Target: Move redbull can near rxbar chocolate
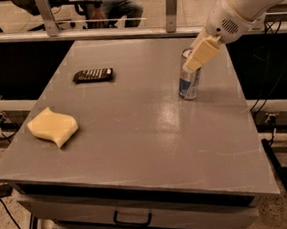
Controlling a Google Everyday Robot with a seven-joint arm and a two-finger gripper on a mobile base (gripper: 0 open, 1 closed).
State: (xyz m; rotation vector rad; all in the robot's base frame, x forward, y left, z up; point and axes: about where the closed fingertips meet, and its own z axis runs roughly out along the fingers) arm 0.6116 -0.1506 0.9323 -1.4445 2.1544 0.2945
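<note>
At the far right of the table (146, 151), gripper (199, 59): slants down from the white arm (244, 2) and overlaps the top of the redbull can (188, 85). Cannot tell whether clamped on the can or merely set against it; width of opening unreadable. Seems angled in from above and the side, probably to take the slim can near its rim without tipping it. Below, can upright on the surface, near the right edge. Well apart to the left, lying flat toward the far side: rxbar chocolate (93, 75). Nearer the front-left corner, away from both: pale-yellow sponge (52, 126). Looks like the grasp stage; carry toward the bar not yet done.
</note>
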